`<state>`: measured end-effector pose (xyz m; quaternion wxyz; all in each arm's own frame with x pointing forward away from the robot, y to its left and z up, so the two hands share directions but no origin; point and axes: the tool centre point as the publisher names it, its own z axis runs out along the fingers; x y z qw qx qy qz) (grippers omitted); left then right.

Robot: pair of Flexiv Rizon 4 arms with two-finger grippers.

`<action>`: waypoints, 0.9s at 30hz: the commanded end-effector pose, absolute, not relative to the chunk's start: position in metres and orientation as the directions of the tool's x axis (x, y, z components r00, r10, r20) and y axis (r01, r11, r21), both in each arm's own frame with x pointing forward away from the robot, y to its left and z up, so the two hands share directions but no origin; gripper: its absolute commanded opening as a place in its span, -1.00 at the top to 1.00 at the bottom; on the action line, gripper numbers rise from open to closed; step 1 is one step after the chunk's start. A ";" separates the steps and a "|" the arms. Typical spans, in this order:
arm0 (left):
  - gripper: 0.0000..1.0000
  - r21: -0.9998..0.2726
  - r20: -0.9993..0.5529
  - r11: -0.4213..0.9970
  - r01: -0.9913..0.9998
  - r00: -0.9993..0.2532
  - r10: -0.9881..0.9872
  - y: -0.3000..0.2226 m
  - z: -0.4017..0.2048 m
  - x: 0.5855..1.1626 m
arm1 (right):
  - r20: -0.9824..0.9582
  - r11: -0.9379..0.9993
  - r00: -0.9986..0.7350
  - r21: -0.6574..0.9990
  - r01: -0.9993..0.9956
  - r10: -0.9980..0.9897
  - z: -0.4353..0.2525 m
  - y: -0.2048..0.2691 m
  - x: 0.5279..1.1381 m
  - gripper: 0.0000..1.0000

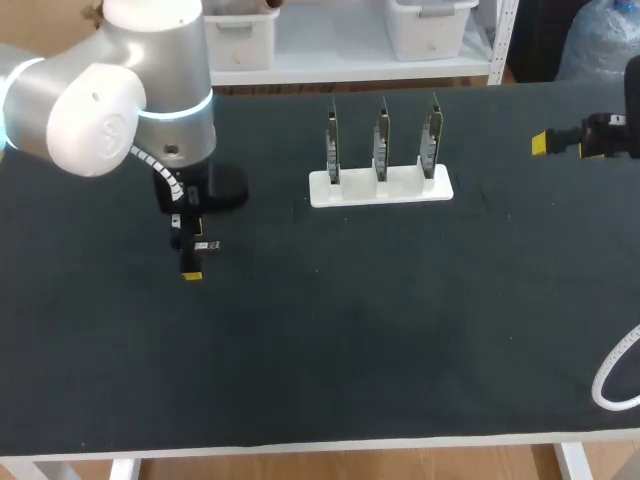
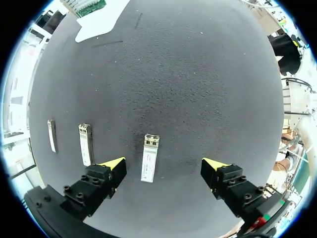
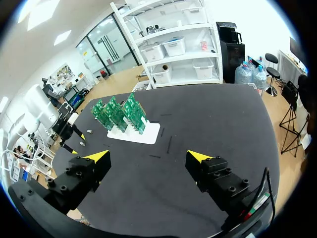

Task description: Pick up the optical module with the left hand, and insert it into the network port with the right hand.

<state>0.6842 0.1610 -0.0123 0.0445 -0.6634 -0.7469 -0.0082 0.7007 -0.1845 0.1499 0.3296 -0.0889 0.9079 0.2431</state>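
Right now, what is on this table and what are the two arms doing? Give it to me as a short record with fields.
Surface: dark matte table
Left gripper: open, over a small silver metal optical module that lies flat between its fingers, apart from both
Other modules: two more silver modules, beside it on the table
Rack: white plastic base holding three upright green circuit boards
Right gripper: open, holding nothing, away from the rack

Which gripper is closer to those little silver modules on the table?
Left. The left gripper is right above the optical modules, one lying between its open fingers. The right gripper is far off, past the white board stand.
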 end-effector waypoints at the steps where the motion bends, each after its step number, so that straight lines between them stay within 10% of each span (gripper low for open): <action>1: -1.00 -0.042 0.077 0.117 0.992 -0.114 0.991 0.163 -0.011 0.687 | -0.642 0.868 -0.767 0.380 -0.319 -0.001 0.151 -0.184 0.700 -1.00; 27: -1.00 -0.035 0.062 0.101 0.994 -0.099 0.993 0.176 -0.018 0.697 | -0.642 0.868 -0.767 0.380 -0.319 -0.001 0.151 -0.184 0.700 -1.00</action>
